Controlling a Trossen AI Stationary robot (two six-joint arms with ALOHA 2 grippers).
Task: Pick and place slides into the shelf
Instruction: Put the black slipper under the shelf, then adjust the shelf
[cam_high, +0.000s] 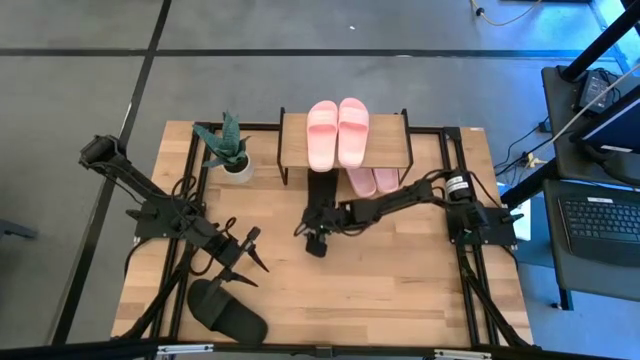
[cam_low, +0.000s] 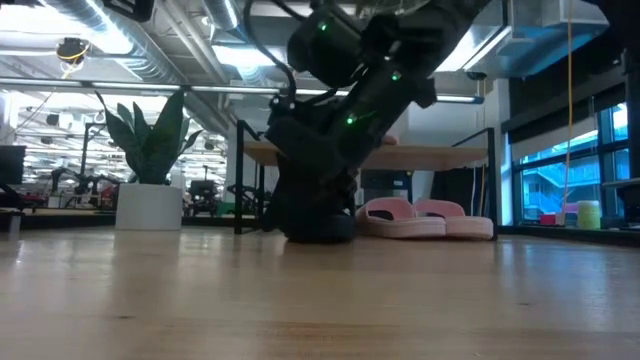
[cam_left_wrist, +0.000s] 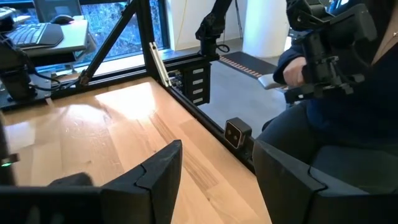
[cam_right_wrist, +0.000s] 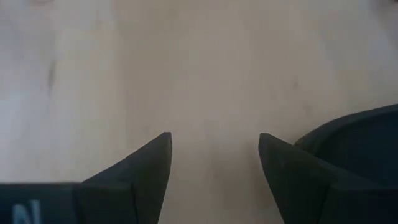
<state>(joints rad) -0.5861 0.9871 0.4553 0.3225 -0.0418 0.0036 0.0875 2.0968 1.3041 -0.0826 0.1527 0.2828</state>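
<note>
Lying sole-down: black slide (cam_high: 228, 310), wide strap, matte.

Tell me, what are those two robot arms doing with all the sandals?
They are putting slides onto a small shelf. One pink pair already sits on its top board, and another pink pair lies underneath. The right tool is open, reaching down over the table right beside a black slide in front of the shelf, not gripping it. The left tool is open too, hovering near another black slide at the table's near edge. A potted plant stands beside the shelf.
</note>
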